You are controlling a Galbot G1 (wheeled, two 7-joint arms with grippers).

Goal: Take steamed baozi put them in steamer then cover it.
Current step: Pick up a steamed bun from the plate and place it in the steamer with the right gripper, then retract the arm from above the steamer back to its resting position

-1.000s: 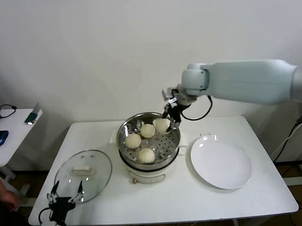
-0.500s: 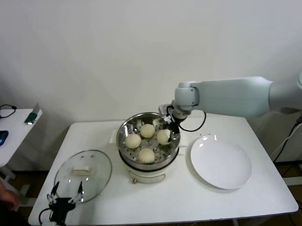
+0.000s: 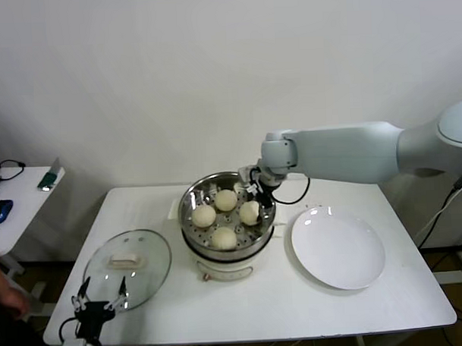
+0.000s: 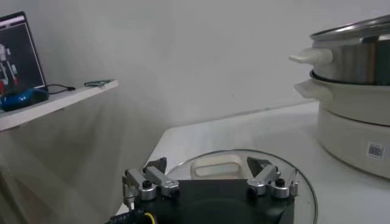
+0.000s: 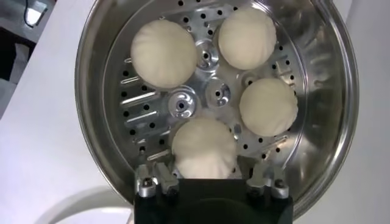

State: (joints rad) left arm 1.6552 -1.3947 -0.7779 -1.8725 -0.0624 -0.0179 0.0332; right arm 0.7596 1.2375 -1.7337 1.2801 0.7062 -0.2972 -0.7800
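Now my right pincer (image 5: 207, 182) spreads apart over the fourth baozi (image 5: 204, 148) in the steamer (image 3: 188, 212); next comes fetching the cover (image 3: 128, 266).

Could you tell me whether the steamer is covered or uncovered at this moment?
Uncovered. The steamer stands open with four baozi visible inside, while the cover lies flat on the table to its left.
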